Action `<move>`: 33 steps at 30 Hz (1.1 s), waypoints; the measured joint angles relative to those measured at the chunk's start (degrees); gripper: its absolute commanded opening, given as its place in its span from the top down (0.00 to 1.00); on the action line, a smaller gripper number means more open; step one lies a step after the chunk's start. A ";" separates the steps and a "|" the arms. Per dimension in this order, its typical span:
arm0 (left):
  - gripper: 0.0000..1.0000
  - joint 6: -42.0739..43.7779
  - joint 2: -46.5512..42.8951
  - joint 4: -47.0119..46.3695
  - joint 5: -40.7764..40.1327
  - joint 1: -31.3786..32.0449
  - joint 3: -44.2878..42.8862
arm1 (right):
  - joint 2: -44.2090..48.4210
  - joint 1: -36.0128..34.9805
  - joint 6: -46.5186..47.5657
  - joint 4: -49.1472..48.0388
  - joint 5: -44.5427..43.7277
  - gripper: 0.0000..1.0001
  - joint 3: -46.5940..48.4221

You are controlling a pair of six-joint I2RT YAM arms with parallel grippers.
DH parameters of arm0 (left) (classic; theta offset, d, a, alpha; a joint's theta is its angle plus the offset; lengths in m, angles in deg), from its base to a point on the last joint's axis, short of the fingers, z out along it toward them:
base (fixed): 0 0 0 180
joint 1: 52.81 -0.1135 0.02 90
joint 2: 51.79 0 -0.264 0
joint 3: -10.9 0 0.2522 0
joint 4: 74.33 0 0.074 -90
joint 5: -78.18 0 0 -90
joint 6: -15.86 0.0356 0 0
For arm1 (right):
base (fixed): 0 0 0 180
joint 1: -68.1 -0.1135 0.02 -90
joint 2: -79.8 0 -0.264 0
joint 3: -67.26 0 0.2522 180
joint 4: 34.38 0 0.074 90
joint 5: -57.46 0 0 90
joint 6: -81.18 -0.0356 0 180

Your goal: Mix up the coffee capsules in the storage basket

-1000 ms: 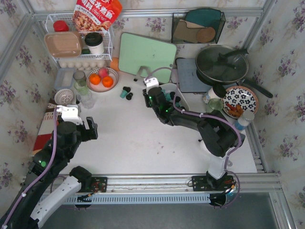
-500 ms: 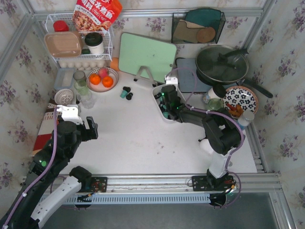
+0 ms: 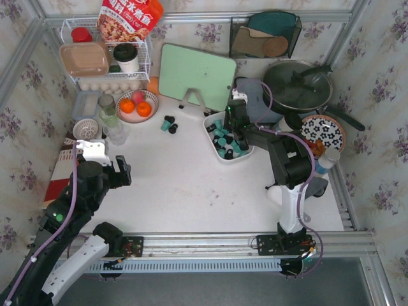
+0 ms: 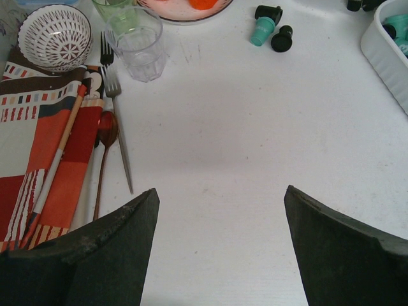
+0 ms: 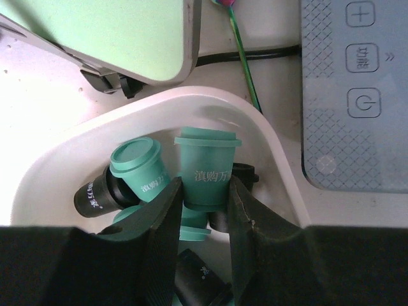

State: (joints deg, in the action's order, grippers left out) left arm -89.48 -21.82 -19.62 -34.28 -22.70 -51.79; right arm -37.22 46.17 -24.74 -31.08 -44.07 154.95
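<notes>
The white storage basket [image 3: 227,159] sits mid-table, filled with teal and black coffee capsules [image 3: 223,138]. My right gripper [image 3: 237,125] hangs over its far end. In the right wrist view the gripper [image 5: 205,185] is shut on a teal coffee capsule [image 5: 207,167], held just above other capsules [image 5: 135,172] inside the basket's rim [image 5: 127,115]. Three loose capsules [image 3: 169,123] lie on the table left of the basket; the left wrist view shows one teal [image 4: 261,32] and two black [image 4: 281,39]. My left gripper [image 4: 221,191] stands open and empty over bare table near the front left.
A green cutting board [image 3: 196,75] leans just behind the basket, and a grey cooktop [image 5: 354,95] lies to its right. A pan [image 3: 296,86] and patterned plate [image 3: 322,134] stand further right. A fruit plate [image 3: 136,105], glass [image 4: 141,44], bowl [image 4: 55,37] and cutlery [image 4: 118,127] sit at left.
My right gripper has swung from the basket's left side to its far right end, uncovering the capsules inside. The left arm has not moved.
</notes>
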 measured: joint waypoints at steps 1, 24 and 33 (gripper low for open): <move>0.18 0.00 0.13 0.02 0.22 -0.15 0.00 | 0.00 0.00 -0.02 0.09 0.44 0.59 0.00; 0.18 -0.35 0.37 -0.04 3.28 -2.38 0.00 | 7.28 -6.05 3.69 1.66 3.96 0.41 0.11; 0.18 -0.92 -0.37 -0.02 3.87 -2.73 0.00 | 0.48 -15.23 9.09 -2.73 7.48 0.34 8.00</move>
State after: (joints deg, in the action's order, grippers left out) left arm -90.39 -22.19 -19.65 -30.41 -25.43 -51.79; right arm -36.73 30.93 -15.65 -33.81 -36.60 162.95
